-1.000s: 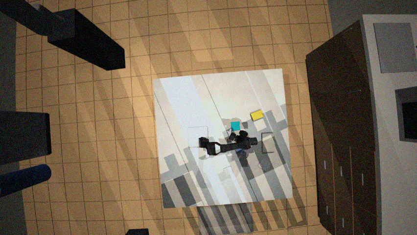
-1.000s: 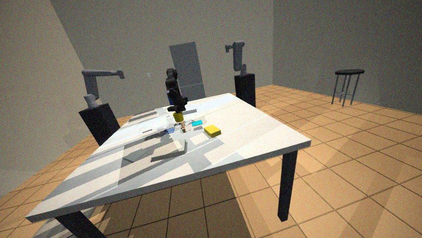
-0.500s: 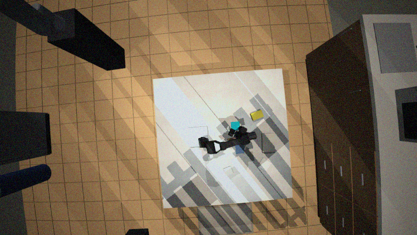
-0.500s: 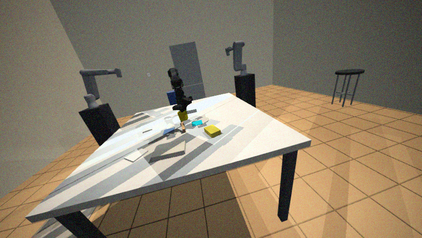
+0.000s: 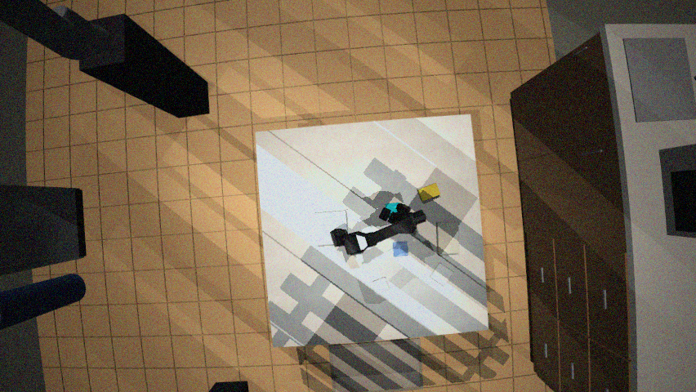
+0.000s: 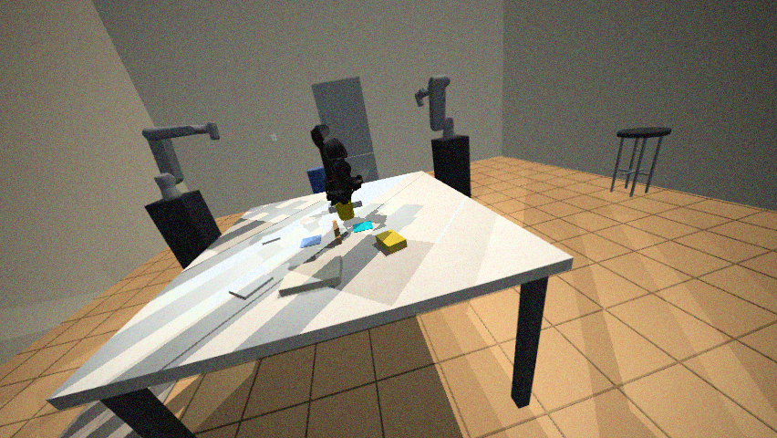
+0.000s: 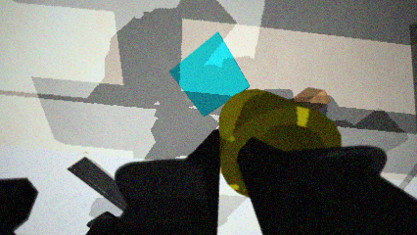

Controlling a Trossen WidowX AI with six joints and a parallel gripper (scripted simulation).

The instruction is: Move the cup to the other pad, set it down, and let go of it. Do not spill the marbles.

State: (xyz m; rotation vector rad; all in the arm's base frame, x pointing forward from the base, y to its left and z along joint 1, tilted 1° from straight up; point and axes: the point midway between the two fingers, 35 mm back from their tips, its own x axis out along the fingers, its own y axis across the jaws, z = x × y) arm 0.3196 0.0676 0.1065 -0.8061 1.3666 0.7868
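One pincer (image 7: 229, 157) gripping one cup (image 7: 274, 129), one cyan block (image 7: 209, 73)

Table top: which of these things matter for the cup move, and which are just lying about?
In the job: gripper, shut on the yellow cup; cyan pad; blue pad.

Lying about: yellow block; wooden stick; grey slab; grey strip.
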